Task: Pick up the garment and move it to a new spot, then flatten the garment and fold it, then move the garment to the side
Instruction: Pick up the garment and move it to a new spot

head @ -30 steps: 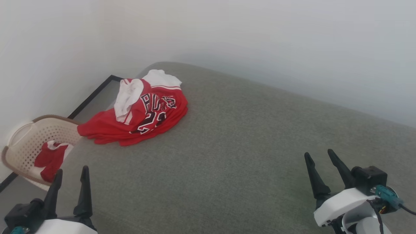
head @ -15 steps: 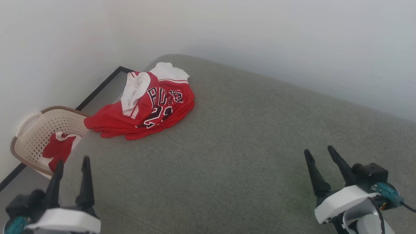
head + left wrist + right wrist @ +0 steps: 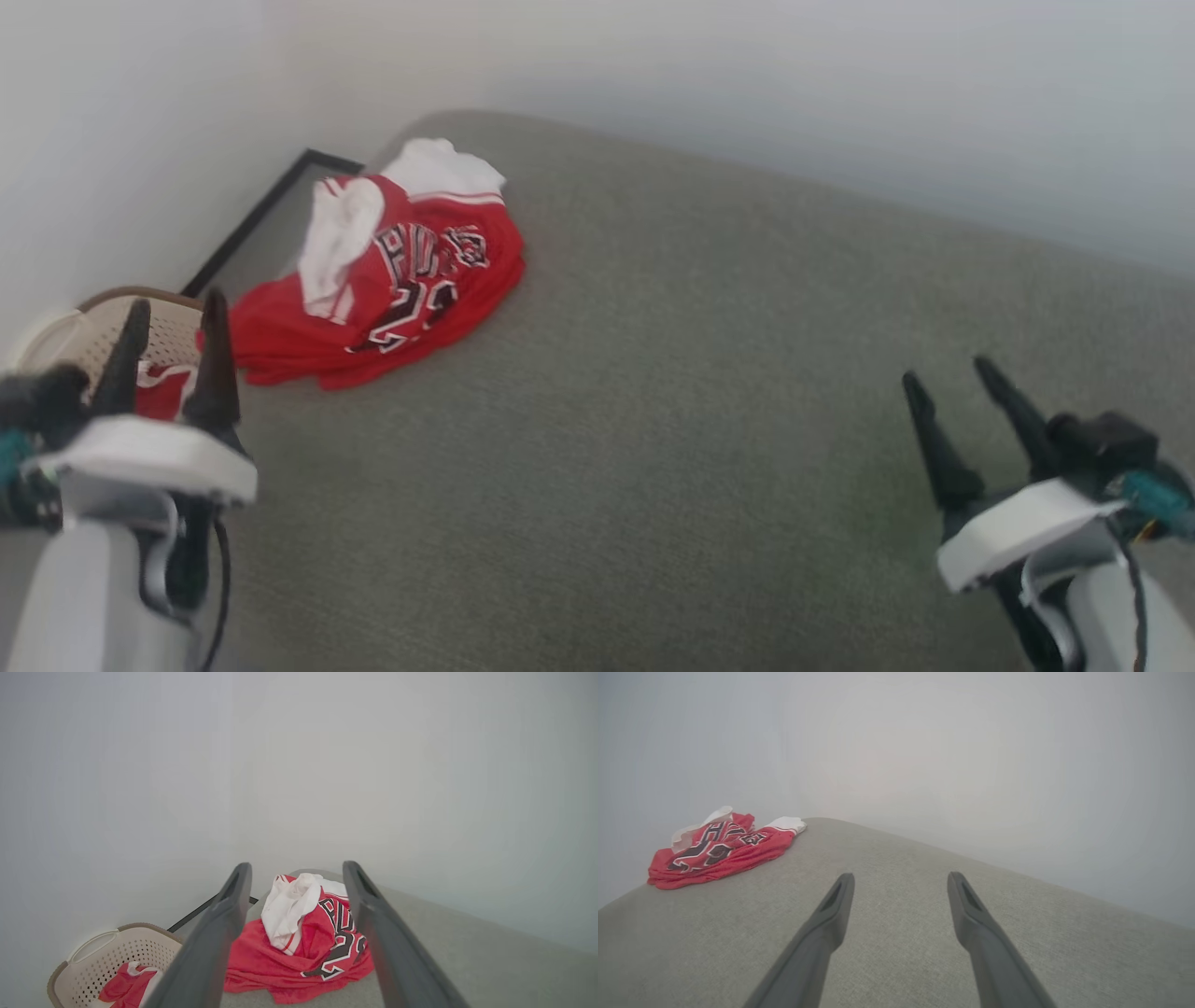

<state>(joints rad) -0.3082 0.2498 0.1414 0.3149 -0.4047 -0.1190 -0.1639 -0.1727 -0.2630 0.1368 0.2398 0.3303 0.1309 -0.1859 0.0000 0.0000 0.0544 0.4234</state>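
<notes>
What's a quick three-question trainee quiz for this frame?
1. True or false: the garment lies crumpled near the far left corner of the grey cushion.
2. Pick one: the left end effector is A) shut on the garment, B) open and holding nothing, C) shut on a basket rim.
3. Fill in: beside the cushion stands a perforated ____ with another red-and-white cloth in it.

Key: 1 true; 2 B; 3 basket.
</notes>
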